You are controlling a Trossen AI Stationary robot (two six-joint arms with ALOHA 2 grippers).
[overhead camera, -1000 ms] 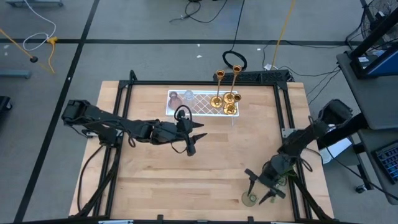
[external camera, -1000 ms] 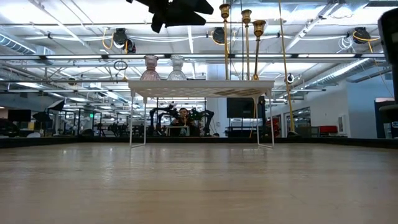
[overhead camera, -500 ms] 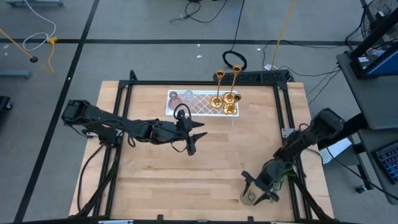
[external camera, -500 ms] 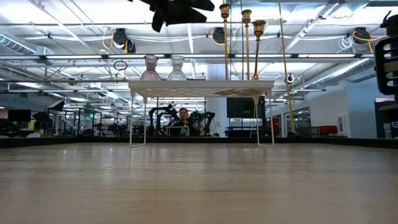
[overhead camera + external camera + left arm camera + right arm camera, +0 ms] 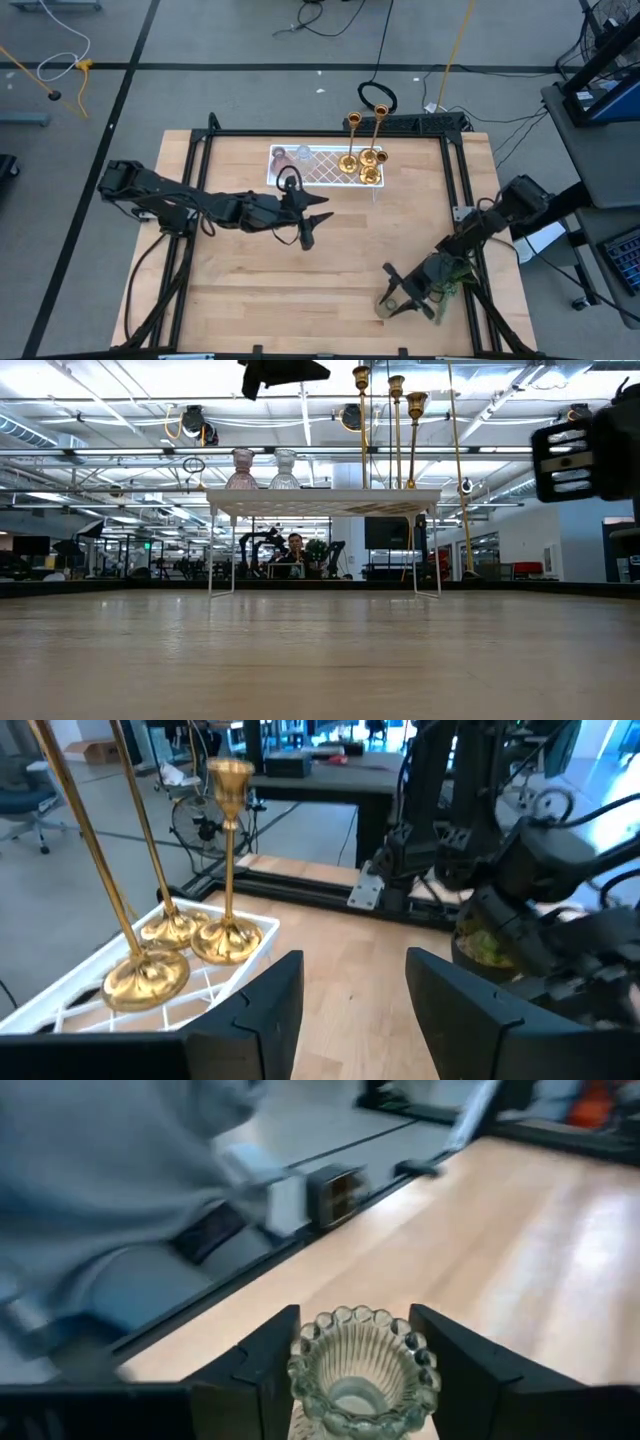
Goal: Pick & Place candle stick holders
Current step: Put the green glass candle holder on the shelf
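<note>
On the left of the table (image 5: 250, 270) we see the left arm reaching in from its base at the left edge, stretched out high and nearly level toward the middle. Its left gripper (image 5: 312, 215) hangs above the bare wood just near of the white tray (image 5: 318, 168), fingers (image 5: 262, 1005) spread apart and holding nothing. From its wrist we look past those fingers at the tray's right end.

At the far middle of the table stands the tray. On its left end sit a pink glass cup (image 5: 281, 155) and a clear glass cup (image 5: 302, 153), side by side; from table height they show as the pink one (image 5: 242, 470) left of the clear one (image 5: 285, 469). On the tray's right end stand three gold candlesticks (image 5: 362, 150) close together, upright on round bases (image 5: 190, 945), with slim stems of differing heights (image 5: 395, 430).

Toward the near right, the right arm comes in from the right edge and reaches nearly level above the tabletop. Its right gripper (image 5: 398, 296) sits low near the table's near edge, well apart from the tray. Between its fingers (image 5: 255, 1365) stands the green glass cup (image 5: 362, 1370), upright, with a beaded rim. The fingers flank it closely on both sides; we cannot tell whether they press on the glass.
</note>
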